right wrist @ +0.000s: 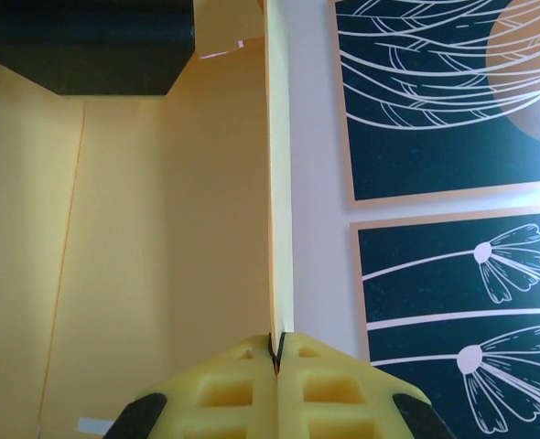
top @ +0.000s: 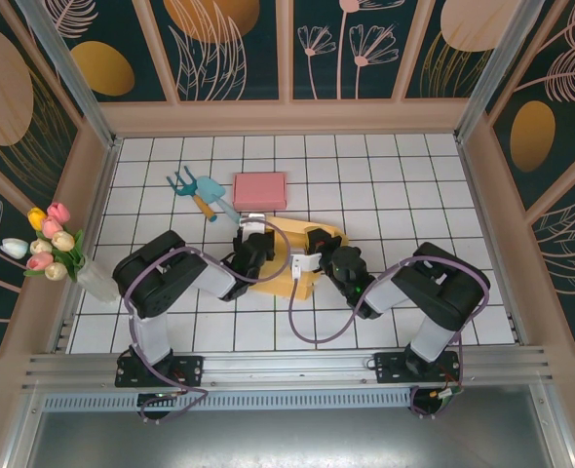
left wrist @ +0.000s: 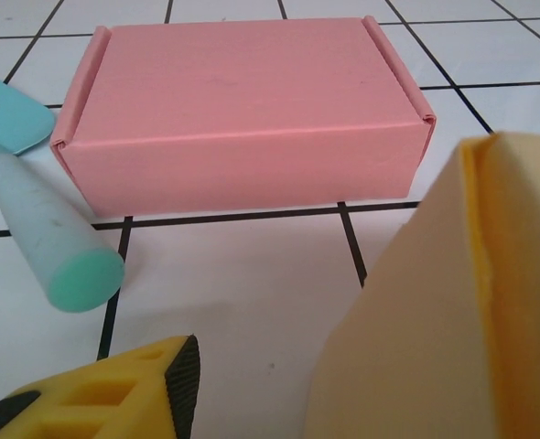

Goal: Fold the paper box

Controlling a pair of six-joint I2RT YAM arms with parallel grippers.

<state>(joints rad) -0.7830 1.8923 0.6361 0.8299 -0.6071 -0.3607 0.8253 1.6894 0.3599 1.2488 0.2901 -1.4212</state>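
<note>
The paper box (top: 280,280) is pale yellow card, only part folded. It lies on the white tiled surface (top: 171,302) between the two arms, in front of a finished pink box (top: 260,190). Its sheet is smooth and matte, with crisp creases and thin, sharp edges. Seen from the left wrist, one panel (left wrist: 453,320) rises at a slant with a doubled rim along its top. From above, the card seems to stretch roughly left to right, though the arms cover much of it.

The right tool (right wrist: 277,352) has its yellow ribbed fingers pressed together on the edge of an upright panel, pinching it. The left tool (top: 254,239) looks spread: one black-padded finger (left wrist: 133,389) sits apart from the slanted panel, with bare tile showing between them.

The pink box is a neat rectangle with rolled side flaps. A teal trowel (left wrist: 50,238) with a round, dull handle lies just beside it.
</note>
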